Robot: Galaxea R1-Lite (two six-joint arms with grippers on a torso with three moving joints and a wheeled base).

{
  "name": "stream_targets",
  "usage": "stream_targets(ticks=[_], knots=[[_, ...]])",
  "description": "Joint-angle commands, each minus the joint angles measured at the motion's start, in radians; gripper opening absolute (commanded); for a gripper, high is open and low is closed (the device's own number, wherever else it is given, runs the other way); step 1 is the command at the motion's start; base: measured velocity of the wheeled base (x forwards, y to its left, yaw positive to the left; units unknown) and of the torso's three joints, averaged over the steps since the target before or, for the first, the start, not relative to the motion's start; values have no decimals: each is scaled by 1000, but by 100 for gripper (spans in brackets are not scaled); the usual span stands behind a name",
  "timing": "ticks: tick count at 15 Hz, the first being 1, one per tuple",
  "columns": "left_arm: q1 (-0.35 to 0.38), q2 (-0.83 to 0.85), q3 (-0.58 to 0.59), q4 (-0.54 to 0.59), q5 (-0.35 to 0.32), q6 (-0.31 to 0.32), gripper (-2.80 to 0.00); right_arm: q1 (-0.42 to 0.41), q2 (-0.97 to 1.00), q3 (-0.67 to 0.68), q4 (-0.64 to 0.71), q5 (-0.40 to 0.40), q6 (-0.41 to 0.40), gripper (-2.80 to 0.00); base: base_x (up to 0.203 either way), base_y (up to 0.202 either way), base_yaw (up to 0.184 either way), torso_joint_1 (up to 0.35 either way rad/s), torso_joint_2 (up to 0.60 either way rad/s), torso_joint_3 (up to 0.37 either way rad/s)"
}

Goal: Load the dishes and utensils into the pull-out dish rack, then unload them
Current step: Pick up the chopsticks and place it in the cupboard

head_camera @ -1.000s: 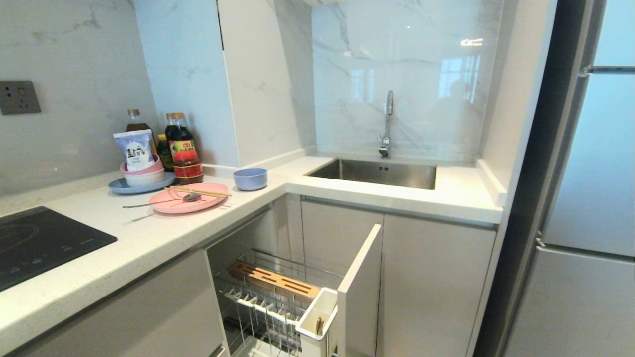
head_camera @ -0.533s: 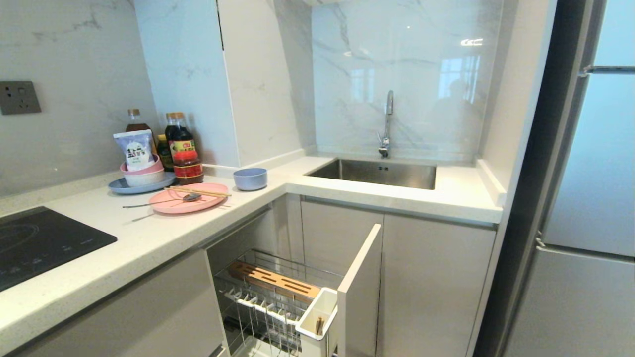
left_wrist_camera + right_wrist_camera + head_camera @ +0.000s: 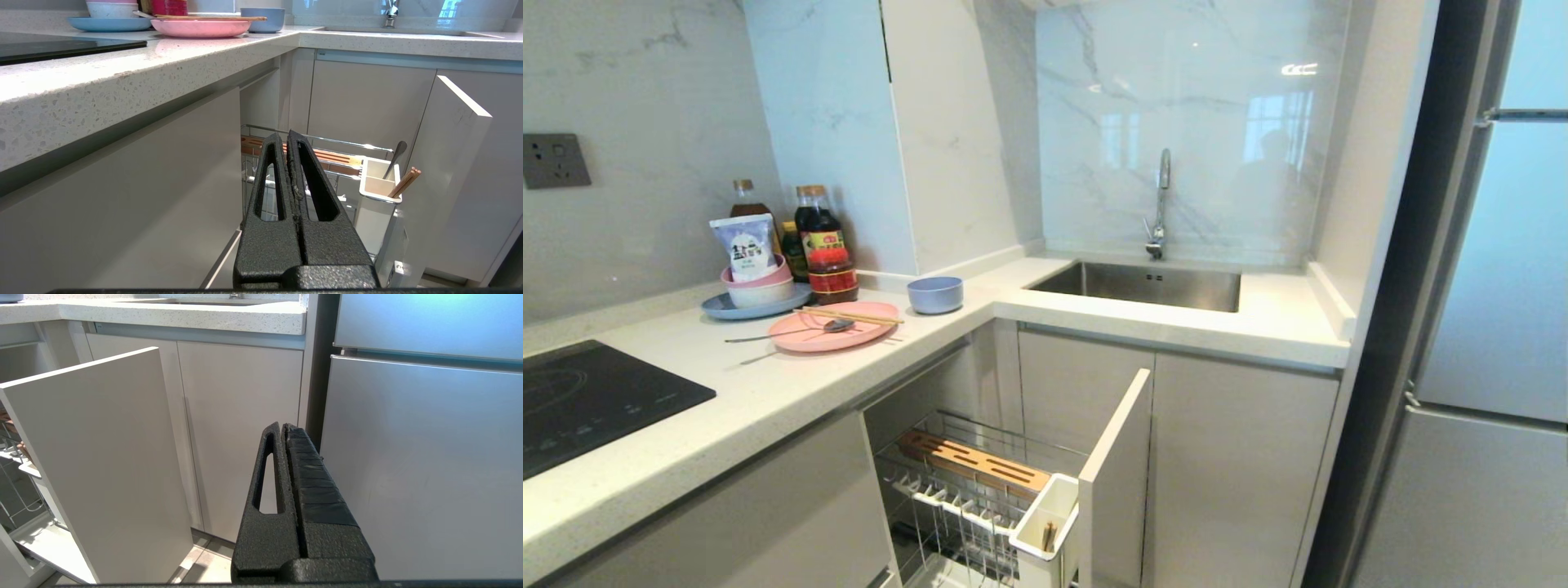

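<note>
From the head, the rack [image 3: 968,498] is pulled out under the counter [image 3: 768,392]; its white box [image 3: 1045,523] holds something brown. The pink plate [image 3: 833,335] carries the chopsticks [image 3: 849,316] and a spoon [image 3: 792,331], with the small bowl [image 3: 935,294] just beside and the sink [image 3: 1143,284] further right.

At my left wrist, my left gripper [image 3: 288,136] is pressed together, empty, before the rack; the box shows a spoon handle [image 3: 394,157] and brown sticks [image 3: 404,183].

At my right wrist, my right gripper [image 3: 282,428] is pressed together, facing the cabinet door [image 3: 241,433] beside the fridge [image 3: 421,457].
</note>
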Motion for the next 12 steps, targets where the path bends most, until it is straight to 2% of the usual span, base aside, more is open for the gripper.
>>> stream_targets(ticks=[1, 12], knots=[[0, 0, -1, 0, 0, 0, -280, 0, 0, 0, 0, 0, 0, -280, 0, 0, 0, 1, 4, -43], [0, 0, 0, -2, -1, 2, -280, 0, 0, 0, 0, 0, 0, -280, 0, 0, 0, 1, 2, -181]])
